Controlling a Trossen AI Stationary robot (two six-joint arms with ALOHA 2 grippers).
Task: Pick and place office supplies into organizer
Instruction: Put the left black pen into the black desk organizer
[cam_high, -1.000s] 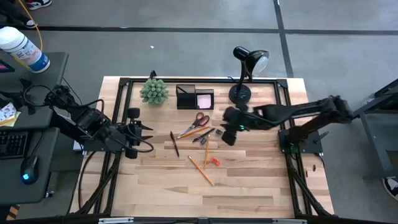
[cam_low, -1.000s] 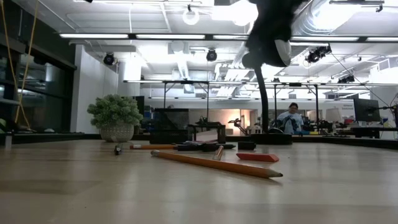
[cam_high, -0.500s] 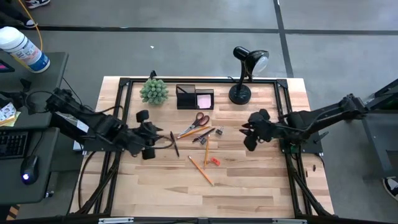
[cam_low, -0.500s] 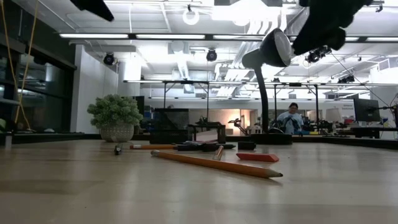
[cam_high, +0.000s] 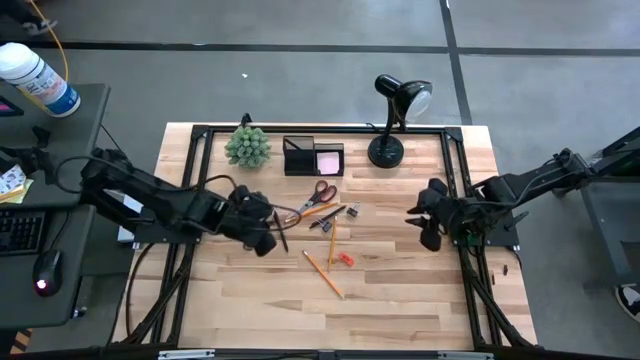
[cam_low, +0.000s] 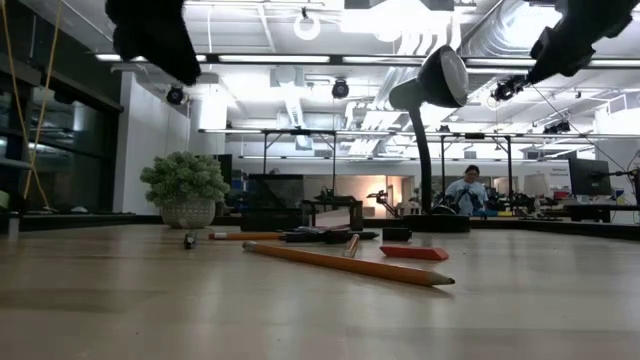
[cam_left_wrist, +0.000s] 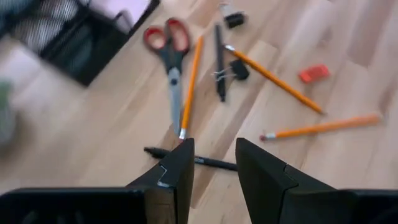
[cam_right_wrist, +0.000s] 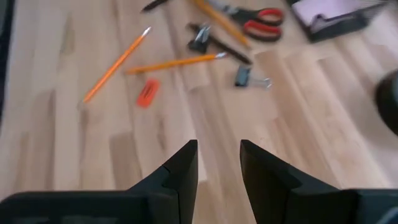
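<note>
Pale wood-grain table (cam_high: 400, 290) with a black frame. At its back edge, a black organizer (cam_high: 300, 157) holds a pink sticky-note pad (cam_high: 329, 160). Left of the organizer is a green spiky plant (cam_high: 247, 146), right of it a black desk lamp (cam_high: 392, 118). In front of the organizer lie red-handled scissors (cam_high: 314, 198), yellow-orange pencils (cam_high: 322, 273), a black pen (cam_high: 281, 231) and a red eraser (cam_high: 345, 260).

Bare table (cam_high: 400, 280) toward the right; scattered pencils (cam_high: 322, 274) mid-table.

Grey floor (cam_high: 300, 80) crossed by dark lines surrounds the wooden table (cam_high: 400, 290). A side desk (cam_high: 60, 130) at its left edge carries a white bottle (cam_high: 38, 80). Ceiling lights (cam_low: 300, 58) run over the hall.
</note>
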